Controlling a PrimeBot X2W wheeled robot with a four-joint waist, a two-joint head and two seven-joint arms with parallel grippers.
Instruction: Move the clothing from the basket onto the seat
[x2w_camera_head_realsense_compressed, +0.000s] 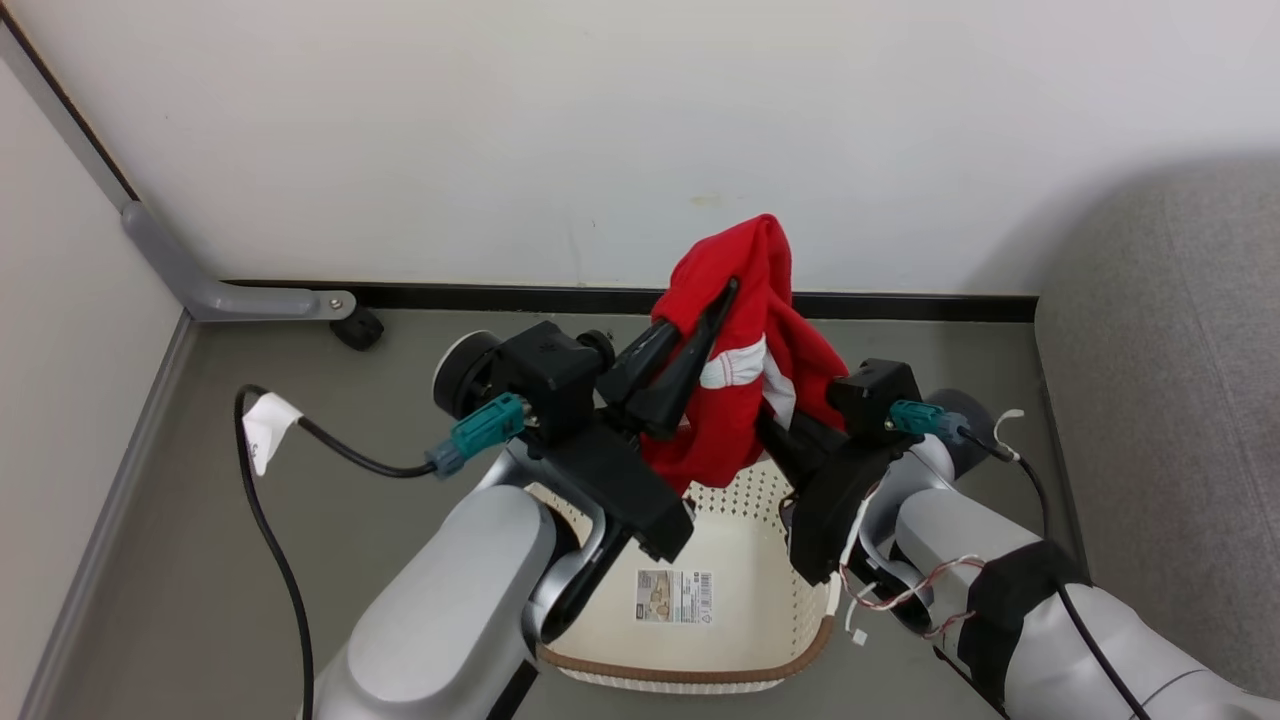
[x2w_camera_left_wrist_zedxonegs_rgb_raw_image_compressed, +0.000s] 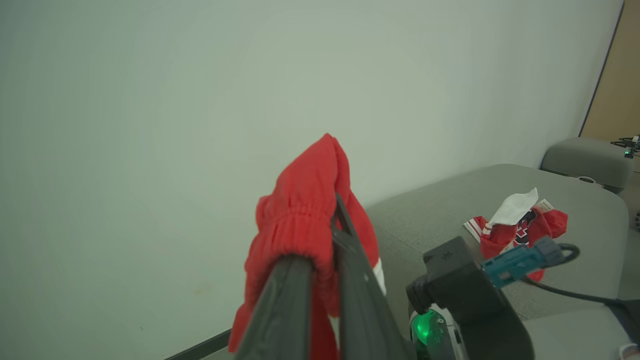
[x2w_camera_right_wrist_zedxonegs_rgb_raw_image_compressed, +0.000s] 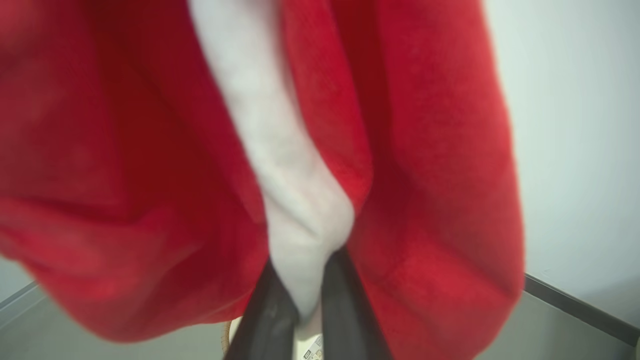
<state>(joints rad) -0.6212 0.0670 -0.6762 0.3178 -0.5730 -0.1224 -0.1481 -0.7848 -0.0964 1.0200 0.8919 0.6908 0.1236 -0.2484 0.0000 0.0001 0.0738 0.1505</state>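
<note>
- Basket (x2w_camera_head_realsense_compressed: 700, 672) is seen on the grey floor (x2w_camera_head_realsense_compressed: 200, 520) between the two forearms. A paper label (x2w_camera_head_realsense_compressed: 675, 597) is exposed on its bottom.
- Black cable (x2w_camera_head_realsense_compressed: 270, 540) with a white tag is trailed over the floor left of the basket.
- Red garment (x2w_camera_head_realsense_compressed: 745, 330) is held up above the basket's far end, clear of the rim and hanging bunched.
- Left gripper (x2w_camera_head_realsense_compressed: 705, 320) is raised over the basket's far left. Its jaws are pressed together on the garment's gathered red hem.
- Right gripper (x2w_camera_right_wrist_zedxonegs_rgb_raw_image_compressed: 305, 270) is placed over the basket's far right. Its jaws are pinched on the garment's white trim.
- Seat (x2w_camera_head_realsense_compressed: 1160, 400) is located right of the basket, grey fabric.
- Second red garment (x2w_camera_left_wrist_zedxonegs_rgb_raw_image_compressed: 520, 232) is laid crumpled on the seat, well apart from the basket. Black lettering and a white tag are visible on it.
- Pale wall (x2w_camera_head_realsense_compressed: 640, 120) is seen beyond the basket.
</note>
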